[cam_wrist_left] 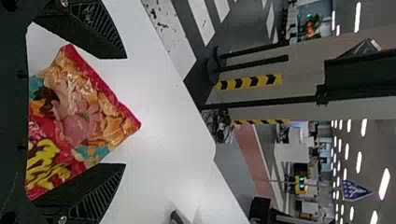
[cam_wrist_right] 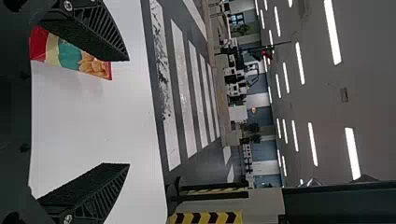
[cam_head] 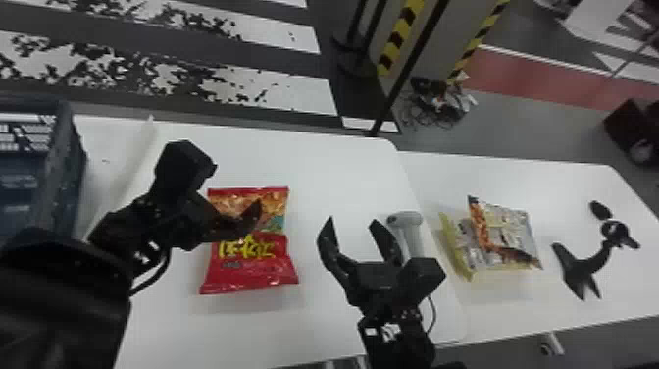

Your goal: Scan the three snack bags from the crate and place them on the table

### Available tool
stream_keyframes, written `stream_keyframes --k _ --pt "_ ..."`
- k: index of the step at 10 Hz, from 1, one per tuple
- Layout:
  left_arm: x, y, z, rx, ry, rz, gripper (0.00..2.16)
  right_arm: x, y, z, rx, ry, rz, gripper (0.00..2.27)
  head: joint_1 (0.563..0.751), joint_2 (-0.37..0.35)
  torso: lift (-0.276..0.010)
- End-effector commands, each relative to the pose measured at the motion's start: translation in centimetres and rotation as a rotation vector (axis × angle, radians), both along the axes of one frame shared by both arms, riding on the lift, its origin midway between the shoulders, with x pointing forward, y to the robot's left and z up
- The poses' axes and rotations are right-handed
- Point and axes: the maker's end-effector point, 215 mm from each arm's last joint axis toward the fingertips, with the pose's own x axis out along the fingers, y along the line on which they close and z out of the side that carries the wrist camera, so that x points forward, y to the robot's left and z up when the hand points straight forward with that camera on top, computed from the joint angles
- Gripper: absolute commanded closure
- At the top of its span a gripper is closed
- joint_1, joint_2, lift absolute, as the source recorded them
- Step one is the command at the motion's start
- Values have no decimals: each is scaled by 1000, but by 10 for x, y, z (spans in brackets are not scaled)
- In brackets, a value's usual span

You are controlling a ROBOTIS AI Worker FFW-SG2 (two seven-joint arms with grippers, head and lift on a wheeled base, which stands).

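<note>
Left side, at the work: the left gripper point(cam_wrist_left: 125, 111), jaws spread wide apart and clamped on nothing.
Red snack bag: the glossy red-and-orange foil snack bag point(cam_head: 255, 255) lies flat on the white surface point(cam_head: 343, 167), under the left jaws; its picture half shows in their gap in the left wrist view. Contact: cannot tell.
Bag's long axis: runs near to far, red end near, picture end far. The left jaws come in from the left, so they point across that axis.
Nearer arm: the left, clearly. Closing on the bag likely calls for lowering a good way and keeping both sides of the foil within the gap; a shallow pinch could slip or crumple it.
Right gripper: the right gripper point(cam_head: 351, 220) is to the right of the bag, well apart from it, jaws apart, pointing far.
Scanner: the pale grey handheld scanner point(cam_head: 412, 233) sits just right of those jaws, probably theirs to take.
Far right: a silver-and-orange bag point(cam_head: 510, 230) overlaps a yellow-edged bag point(cam_head: 456, 245) on the second white surface point(cam_head: 564, 171).
Far left: the dark plastic crate point(cam_head: 63, 147).
</note>
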Motion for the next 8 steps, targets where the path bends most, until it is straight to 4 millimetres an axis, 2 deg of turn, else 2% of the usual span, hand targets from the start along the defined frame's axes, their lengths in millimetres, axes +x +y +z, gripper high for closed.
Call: stream_keyframes --k 1,3,5,6,8 --pt "8 35 18 -53 -60 87 39 2 3 5 3 -5 4 63 695 -329 -62" --pt "10 86 39 -102 -133 201 39 4 6 7 3 1 13 60 695 -265 -62" --pt "2 133 44 -163 -127 296 39 8 14 4 14 37 39 60 695 -201 -62" --pt "-3 152 41 -170 -120 340 39 8 21 -7 59 90 71 60 695 -182 -62" --pt "-11 178 46 -177 -141 389 39 9 35 -23 130 180 130 60 695 -113 -62"
